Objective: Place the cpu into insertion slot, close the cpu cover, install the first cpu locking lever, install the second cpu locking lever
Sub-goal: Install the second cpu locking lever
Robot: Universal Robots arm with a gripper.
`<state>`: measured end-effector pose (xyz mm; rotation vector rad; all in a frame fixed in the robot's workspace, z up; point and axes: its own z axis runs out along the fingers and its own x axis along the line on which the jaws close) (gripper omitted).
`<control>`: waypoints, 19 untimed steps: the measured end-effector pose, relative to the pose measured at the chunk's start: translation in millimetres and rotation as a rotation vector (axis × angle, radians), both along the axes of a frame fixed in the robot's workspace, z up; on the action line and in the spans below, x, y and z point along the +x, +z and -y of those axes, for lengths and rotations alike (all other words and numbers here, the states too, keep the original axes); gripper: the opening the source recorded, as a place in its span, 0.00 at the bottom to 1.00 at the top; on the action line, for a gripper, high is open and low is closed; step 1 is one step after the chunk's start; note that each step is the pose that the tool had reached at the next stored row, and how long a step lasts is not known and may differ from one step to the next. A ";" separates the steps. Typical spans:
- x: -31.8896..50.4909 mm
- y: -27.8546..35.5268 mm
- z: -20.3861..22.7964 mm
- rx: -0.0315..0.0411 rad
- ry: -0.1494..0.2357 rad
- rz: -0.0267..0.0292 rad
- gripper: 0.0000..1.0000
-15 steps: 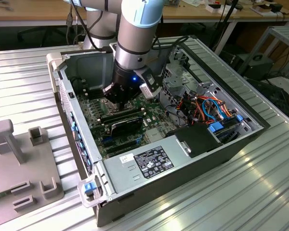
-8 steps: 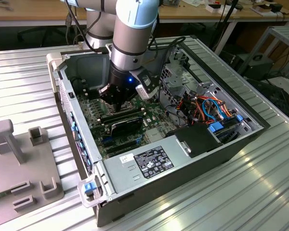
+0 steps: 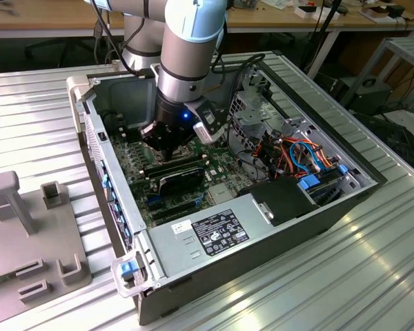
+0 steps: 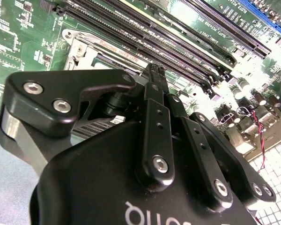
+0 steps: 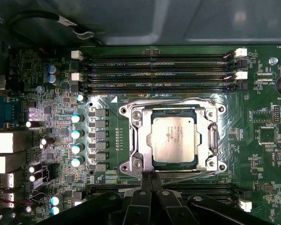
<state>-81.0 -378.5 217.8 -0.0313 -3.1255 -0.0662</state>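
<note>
In the first wrist view, the cpu [image 5: 174, 139] sits flat in the insertion slot [image 5: 154, 165], with the cpu cover [image 5: 139, 140] lowered around it (silver frame, chip showing through its window). The gripper [image 5: 151, 177] hangs at the socket's edge, its 2 fingers [image 5: 143, 185] pressed together, with nothing visibly held. 4 memory slots [image 5: 159, 75] lie beyond the socket.

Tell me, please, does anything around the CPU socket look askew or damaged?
Nothing stands out: the cpu sits square in the socket, the cpu cover lies flat around it, and the gripper is at its edge.
</note>
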 end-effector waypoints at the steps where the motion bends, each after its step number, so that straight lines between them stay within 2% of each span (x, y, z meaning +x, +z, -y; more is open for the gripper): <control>1: 0.0 0.0 0.0 0.0000 0.000 0.0000 0.11; 6: -1.5 -0.6 -0.1 0.0004 0.000 0.0002 0.11; 12: -7.5 -2.3 -0.6 0.0001 0.000 -0.0007 0.11; 16: -11.9 -5.3 -0.9 0.0003 0.000 -0.0029 0.11; 19: -15.6 -7.9 -0.9 0.0000 0.000 -0.0068 0.11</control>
